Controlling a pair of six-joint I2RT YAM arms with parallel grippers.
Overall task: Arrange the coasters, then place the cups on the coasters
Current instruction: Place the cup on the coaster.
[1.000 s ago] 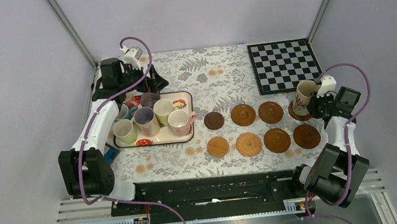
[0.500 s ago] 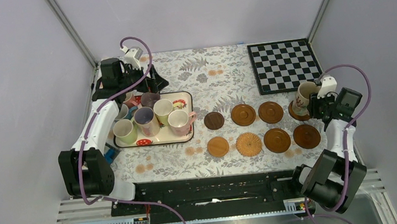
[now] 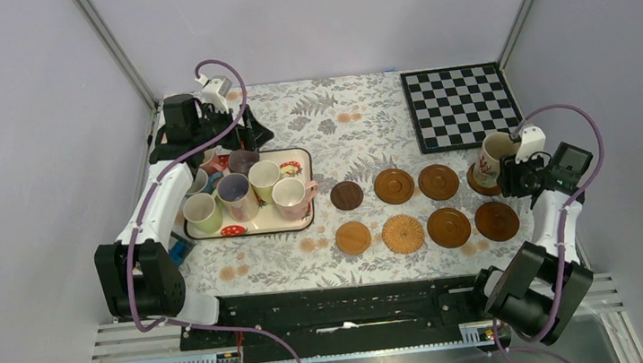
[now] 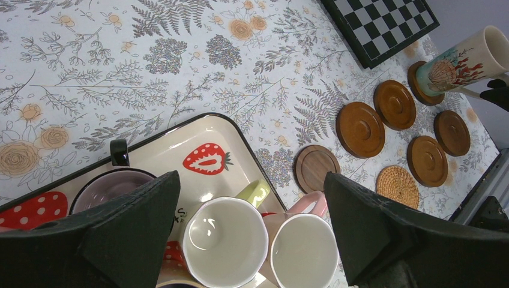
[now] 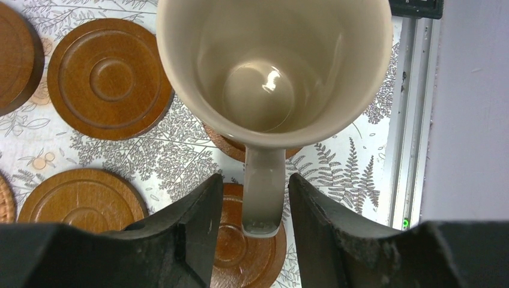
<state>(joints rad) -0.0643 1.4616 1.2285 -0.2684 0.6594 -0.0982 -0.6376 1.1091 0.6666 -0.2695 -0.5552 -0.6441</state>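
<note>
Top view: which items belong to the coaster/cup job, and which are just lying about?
Job:
- coasters, two rows right of the strawberry tray
- tall patterned cup, standing on the back row's right-end coaster
- cups crowded on the tray

Lying about:
- strawberry tray (only holds the cups)
- checkerboard mat
- floral tablecloth

Tall cup [image 3: 493, 156] stands on far-right back coaster [image 3: 478, 187], R gripper [image 3: 516, 177] just beside it.
Seven other coasters [image 3: 404, 233] fill out 2 rows of 4; other mugs [image 3: 253, 189] crowd the tray [image 3: 299, 154], L gripper [image 3: 246, 138] over its back edge.
</note>
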